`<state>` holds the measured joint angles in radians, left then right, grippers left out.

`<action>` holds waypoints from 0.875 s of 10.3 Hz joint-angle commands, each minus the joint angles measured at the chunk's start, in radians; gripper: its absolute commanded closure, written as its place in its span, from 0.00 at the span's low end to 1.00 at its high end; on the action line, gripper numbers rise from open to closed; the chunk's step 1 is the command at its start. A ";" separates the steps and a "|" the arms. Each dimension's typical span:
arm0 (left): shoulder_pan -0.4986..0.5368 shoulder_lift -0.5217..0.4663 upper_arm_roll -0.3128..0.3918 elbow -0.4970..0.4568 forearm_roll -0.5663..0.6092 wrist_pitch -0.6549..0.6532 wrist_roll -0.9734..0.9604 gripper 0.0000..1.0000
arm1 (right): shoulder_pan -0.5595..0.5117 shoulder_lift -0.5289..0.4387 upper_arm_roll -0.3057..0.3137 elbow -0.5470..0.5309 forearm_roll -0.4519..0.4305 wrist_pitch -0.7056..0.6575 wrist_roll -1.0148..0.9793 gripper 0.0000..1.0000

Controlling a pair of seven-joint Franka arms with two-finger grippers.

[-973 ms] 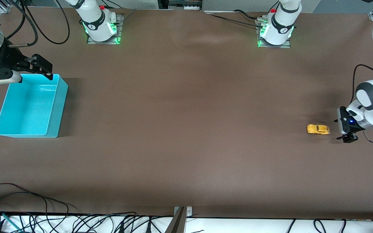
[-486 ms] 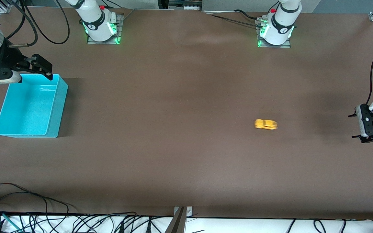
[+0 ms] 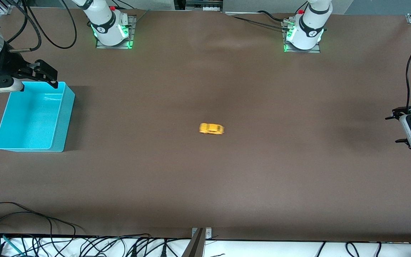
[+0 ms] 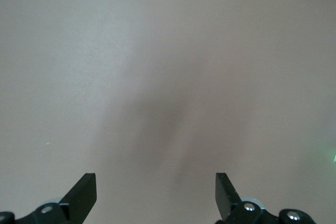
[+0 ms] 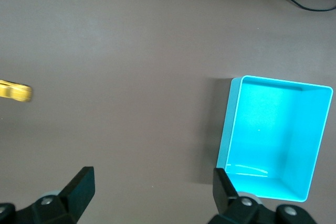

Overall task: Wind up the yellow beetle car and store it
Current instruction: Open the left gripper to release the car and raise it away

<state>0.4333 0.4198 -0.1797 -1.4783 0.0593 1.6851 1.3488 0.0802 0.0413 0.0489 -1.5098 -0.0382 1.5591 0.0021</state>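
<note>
The yellow beetle car (image 3: 211, 129) stands free on the brown table near its middle, blurred as it rolls; the right wrist view catches it at the frame's edge (image 5: 14, 91). The turquoise bin (image 3: 64, 117) sits at the right arm's end of the table and holds nothing (image 5: 226, 129). My right gripper (image 3: 50, 76) hangs open over the bin's corner farthest from the front camera, with bare table between its fingers (image 5: 152, 182). Over the left arm's end of the table my left gripper (image 3: 395, 129) is open and holds nothing (image 4: 155, 187).
The two arm bases (image 3: 111, 28) (image 3: 303, 34) stand along the table's edge farthest from the front camera. Cables (image 3: 48, 228) and a metal bracket (image 3: 200, 235) lie along the edge nearest it. A black cable (image 3: 409, 67) loops above the left gripper.
The car has rolled from beside the left gripper across the table toward the bin's end. The left gripper has drawn back toward its end of the table. The right arm has not moved.
</note>
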 commanded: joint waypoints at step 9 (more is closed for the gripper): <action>-0.168 -0.168 -0.123 0.113 -0.038 -0.320 -0.883 0.00 | -0.007 -0.012 -0.024 0.020 0.003 -0.010 -0.004 0.00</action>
<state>0.3748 0.3117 -0.3681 -1.3501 0.0261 1.3872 0.5895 0.0737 0.0346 0.0281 -1.5017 -0.0382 1.5594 -0.0007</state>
